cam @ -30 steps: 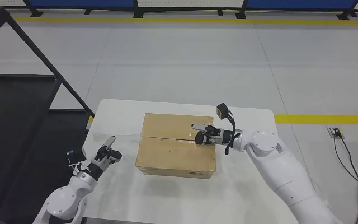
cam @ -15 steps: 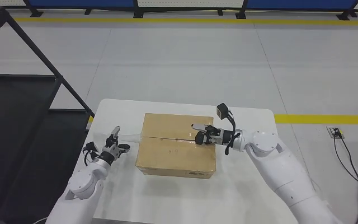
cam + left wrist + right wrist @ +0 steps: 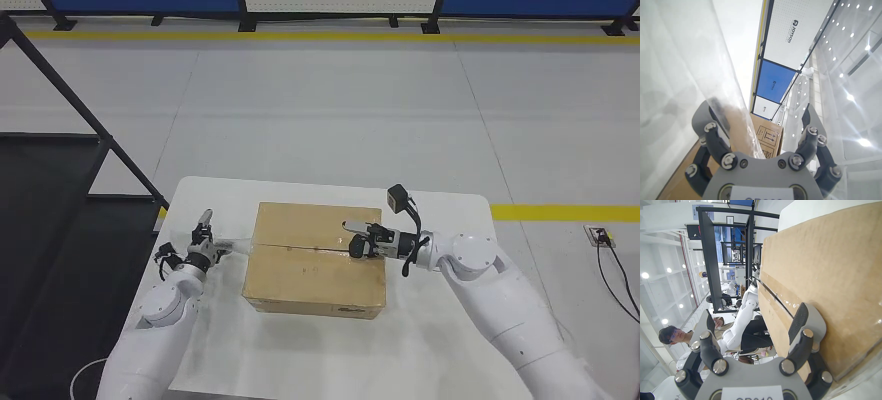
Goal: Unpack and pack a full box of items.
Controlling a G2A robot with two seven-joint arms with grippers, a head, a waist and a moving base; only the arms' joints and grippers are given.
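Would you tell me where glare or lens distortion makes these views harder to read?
Left wrist view: clear film before the lens smears the ceiling lights into streaks and veils the box. Right wrist view: the wide lens bows the box's straight edges. Top view: even light, no glare on the table.

You see the right gripper [image 3: 755, 313] in the foreground, jaws spread wide. One finger [image 3: 798, 321] lies over the top of the cardboard box [image 3: 829, 266], just beside its closed flap seam [image 3: 776, 298]; the other is held in the air above the box. At the seam's far end stands the left gripper [image 3: 756, 265].
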